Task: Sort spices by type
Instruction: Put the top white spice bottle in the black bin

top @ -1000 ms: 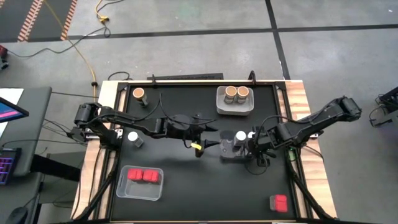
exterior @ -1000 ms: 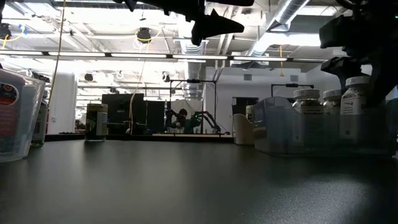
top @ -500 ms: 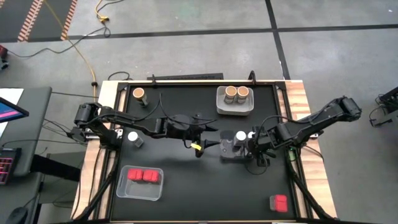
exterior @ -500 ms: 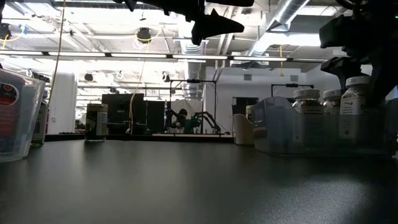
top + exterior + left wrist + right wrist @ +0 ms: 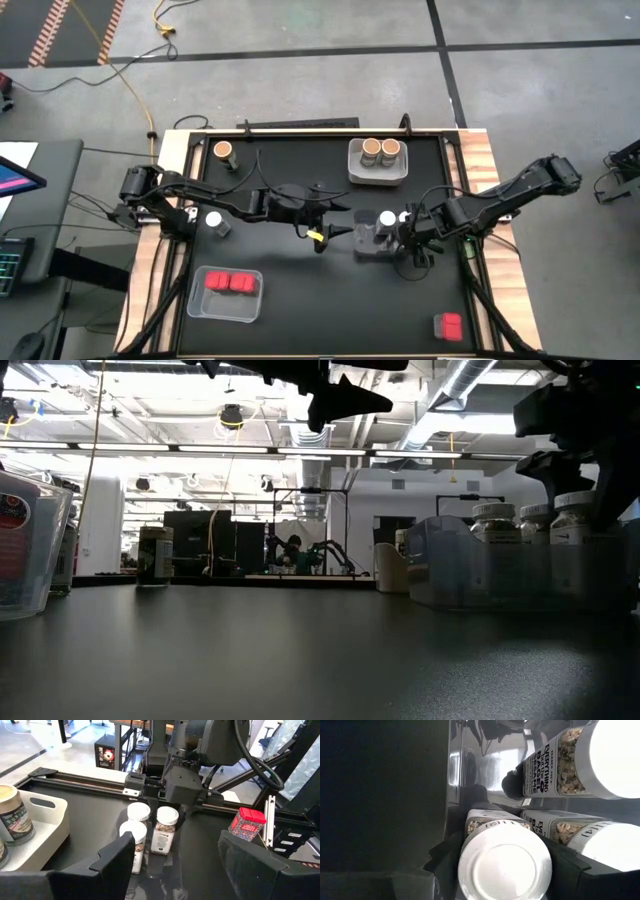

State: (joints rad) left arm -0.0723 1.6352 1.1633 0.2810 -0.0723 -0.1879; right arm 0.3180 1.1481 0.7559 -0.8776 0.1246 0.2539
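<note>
My right gripper (image 5: 405, 238) stands over the clear tray (image 5: 366, 247) at the table's middle right, shut on a white-lidded jar (image 5: 505, 867). Two more white-lidded jars (image 5: 135, 825) stand upright in that tray beside it. My left gripper (image 5: 338, 229) hovers open just left of the tray, touching nothing. Another white-lidded jar (image 5: 213, 220) stands on the table at the left. A cork-topped jar (image 5: 223, 150) stands at the far left. Two cork-topped jars stand in the white tray (image 5: 378, 175). Two red boxes lie in a clear tray (image 5: 228, 305), and a third red box (image 5: 449, 325) sits near right. My right gripper pinches the white-lidded jar between its two fingers (image 5: 447, 855), one on each side of the upper part just under the lid (image 5: 490, 827). The fingers come from above, pointing down. The jar is upright inside the clear tray; whether its bottom rests on the tray floor I cannot tell.
Both arms reach toward the table's middle and their grippers are close together by the clear tray. Open black table surface (image 5: 330, 290) lies along the near side between the red-box tray and the lone red box. Raised rails run along the table's edges.
My right gripper has stayed still, but the white-lidded jar has sunk a little deeper into the clear tray until its lid is almost level with the two jars beside it.
</note>
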